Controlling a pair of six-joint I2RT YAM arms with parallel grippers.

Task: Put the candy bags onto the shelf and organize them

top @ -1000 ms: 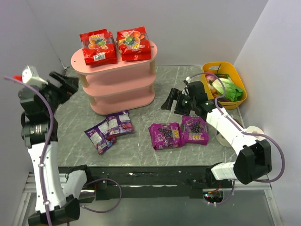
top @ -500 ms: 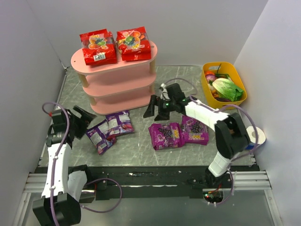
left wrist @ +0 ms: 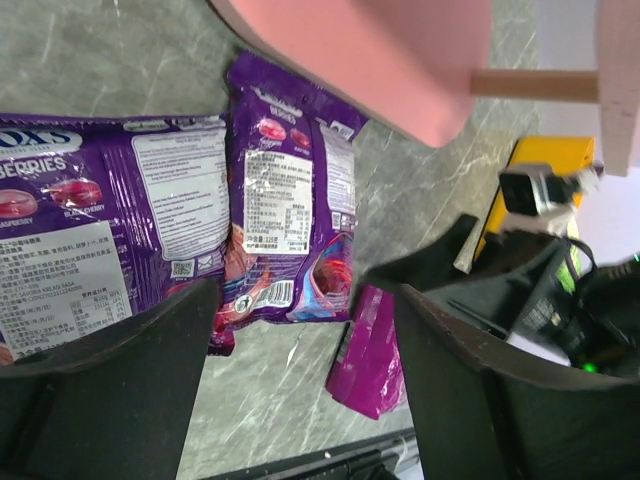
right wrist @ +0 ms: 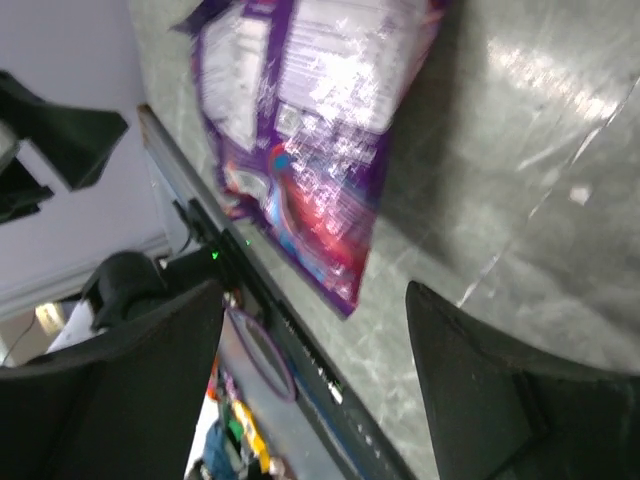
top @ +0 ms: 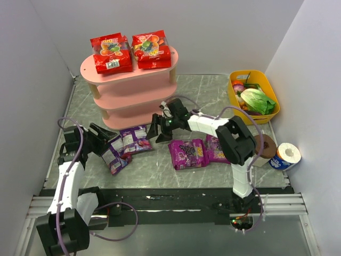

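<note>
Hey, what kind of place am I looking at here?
Probably a robot test bench staged as a small shop: plain white walls box in a grey marbled tabletop, and a pink three-tier oval shelf holds two glossy red candy bags.

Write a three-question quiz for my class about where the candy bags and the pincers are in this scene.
1. How many red candy bags lie on the shelf top tier?
2. True or false: the magenta bags sit on the shelf's middle tier.
3. Which lie between the left pincer and the right pincer? A red ones, B blue-violet bags, C magenta ones.
Key: 1 two; 2 false, they lie on the table; 3 B.
</note>
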